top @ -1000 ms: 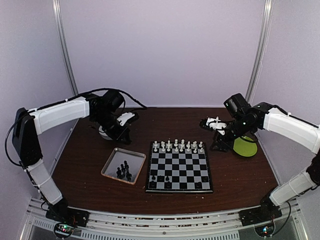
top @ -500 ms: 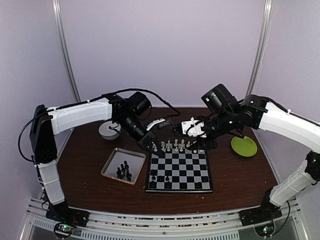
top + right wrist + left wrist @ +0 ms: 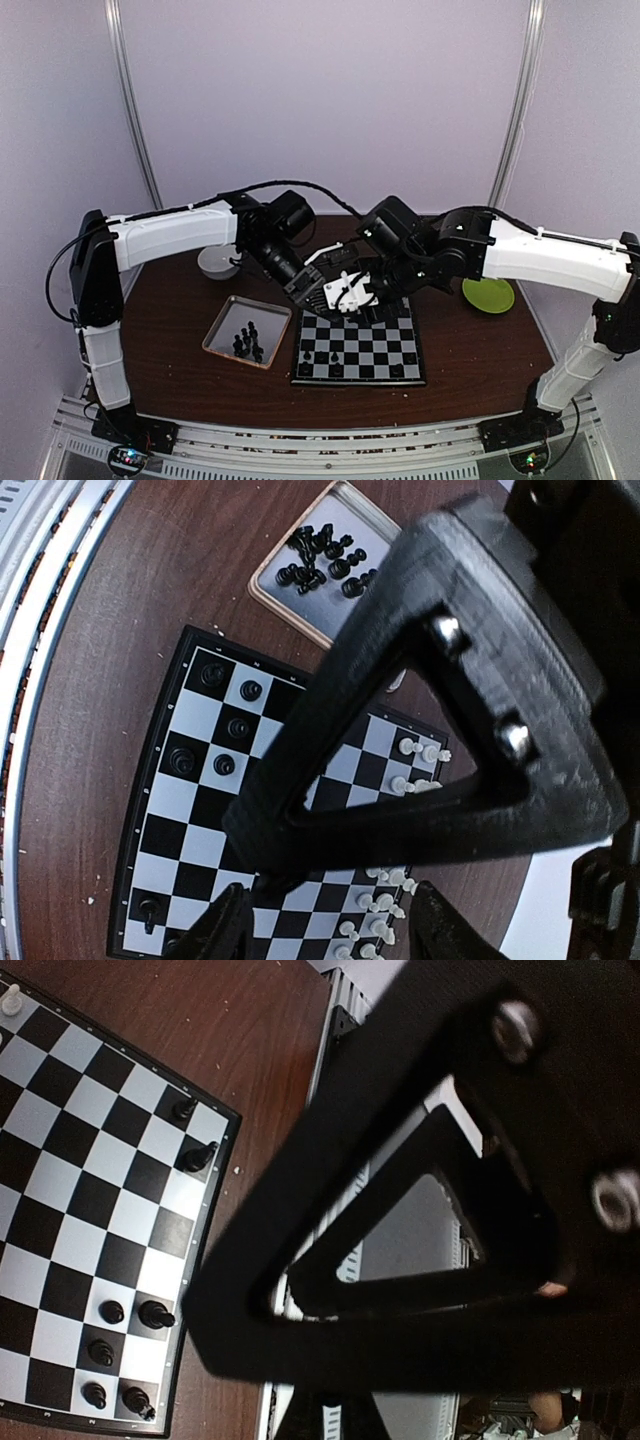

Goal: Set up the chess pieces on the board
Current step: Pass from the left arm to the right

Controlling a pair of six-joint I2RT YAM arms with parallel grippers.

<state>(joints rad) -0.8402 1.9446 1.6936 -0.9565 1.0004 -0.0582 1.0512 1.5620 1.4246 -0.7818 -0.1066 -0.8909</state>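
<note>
I can read no text, label, brand or number anywhere, and the tiny pale marks along the border of the board point(image 3: 375, 352) are too small to make out.

Robotics lab booth basically, brown table point(image 3: 460, 350) boxed in by plain pale walls point(image 3: 320, 100), aluminium rail point(image 3: 330, 452) fitted along the near edge.

Walls point(image 3: 330, 100): plain pale lilac panels, back and sides.
Posts point(image 3: 130, 100): slim metal uprights, one at each back corner.
Bench point(image 3: 480, 350): dark brown wood-grain top.
Light: even.
</note>
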